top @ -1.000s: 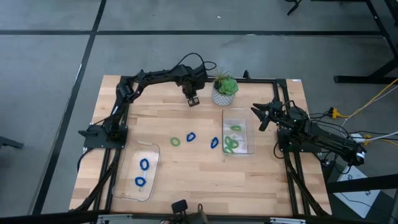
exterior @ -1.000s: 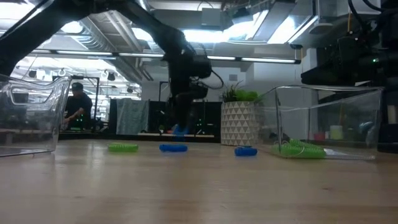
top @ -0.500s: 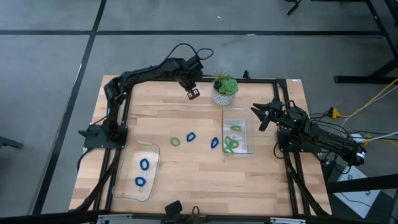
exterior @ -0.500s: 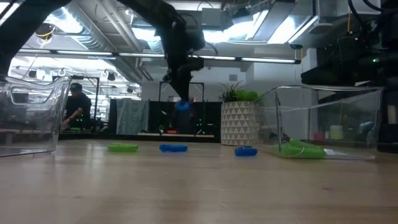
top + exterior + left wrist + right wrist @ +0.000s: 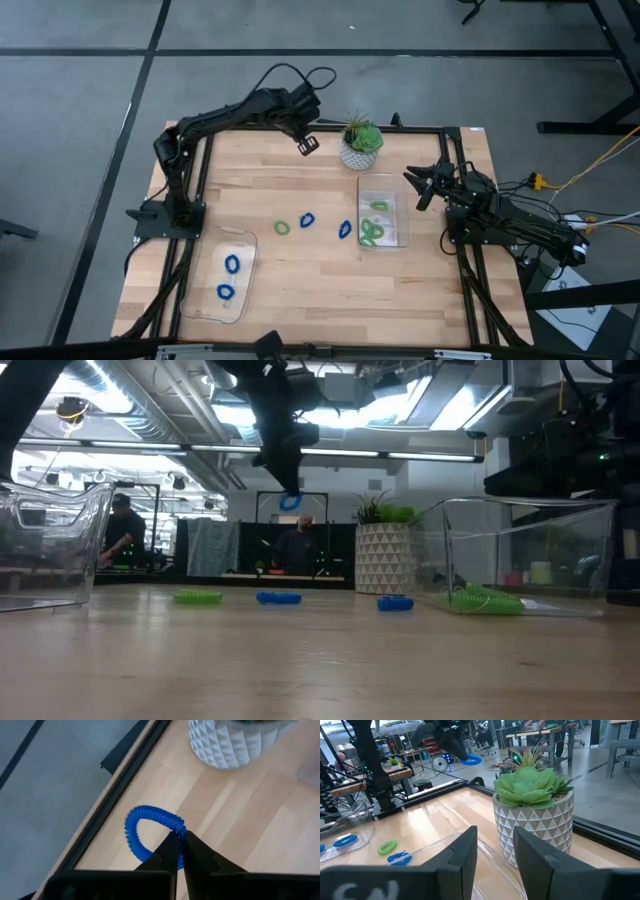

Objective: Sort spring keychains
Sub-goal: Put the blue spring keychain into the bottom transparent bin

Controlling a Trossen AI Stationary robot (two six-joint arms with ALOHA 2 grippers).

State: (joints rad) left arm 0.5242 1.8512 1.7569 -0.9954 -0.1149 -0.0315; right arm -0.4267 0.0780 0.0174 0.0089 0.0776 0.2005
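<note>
Close up, a blue spring keychain [image 5: 150, 827] is pinched at one spot on its ring by the left hand [image 5: 181, 851], whose fingers are pressed together on it. It is held high above the far edge of the counter [image 5: 300, 260], near the potted plant [image 5: 361, 145]. It looks light, soft and bendy, so a grip across the coil is likely best. Farther off, more spring keychains [image 5: 307, 220] are seen lying between two clear trays [image 5: 383, 212]. The right hand [image 5: 425, 187] is parked at the side, fingers apart.

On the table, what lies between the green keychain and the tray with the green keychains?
In the high view, two blue keychains, one and another, lie between the loose green keychain and the right tray.
</note>
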